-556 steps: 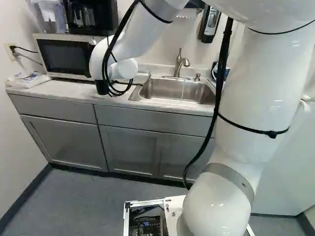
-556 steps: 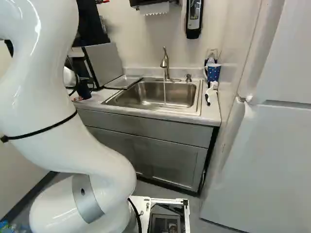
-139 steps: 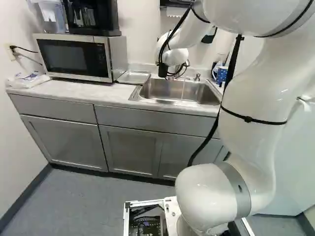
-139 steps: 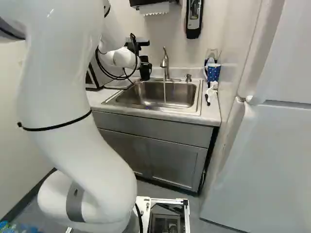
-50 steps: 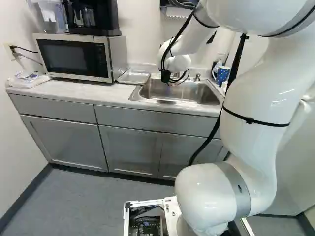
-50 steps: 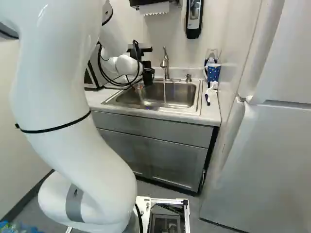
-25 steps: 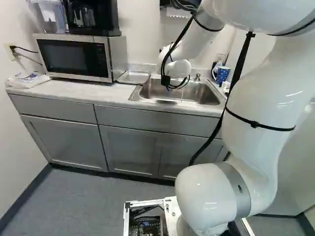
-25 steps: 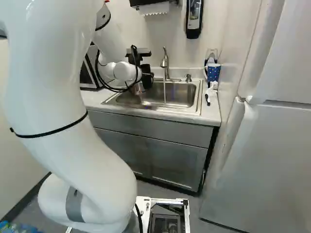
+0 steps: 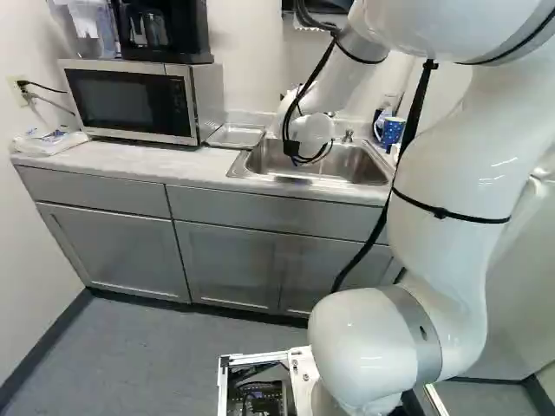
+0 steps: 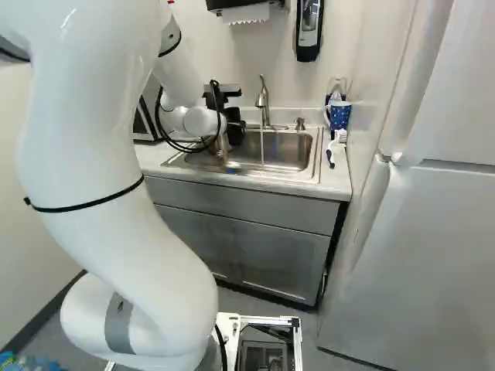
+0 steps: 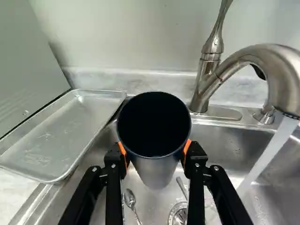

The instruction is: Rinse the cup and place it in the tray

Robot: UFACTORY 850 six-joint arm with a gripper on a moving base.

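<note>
Gripper [image 11: 155, 149]: holding the cup [image 11: 155, 169] by opposite sides, likely to leave its mouth free
Position: over sink [image 11: 225, 140], left of water [image 11: 266, 154], so drips drain
Tray [image 11: 56, 145]: far left, handy for placing

Mug [image 10: 339, 116] — blue, white-dotted

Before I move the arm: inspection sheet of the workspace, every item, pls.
Surface: pale counter around a steel sink; tap water running into it.
Job's things: cup over the sink, beside the stream, not under it; tray on the counter, nothing seen in it.
Clutter: spoon and a utensil handle in the sink; brush and dotted mug beside it.
Tool: shut on the cup.
Cables: black loops at the wrist.
Surroundings: microwave, fridge.
</note>
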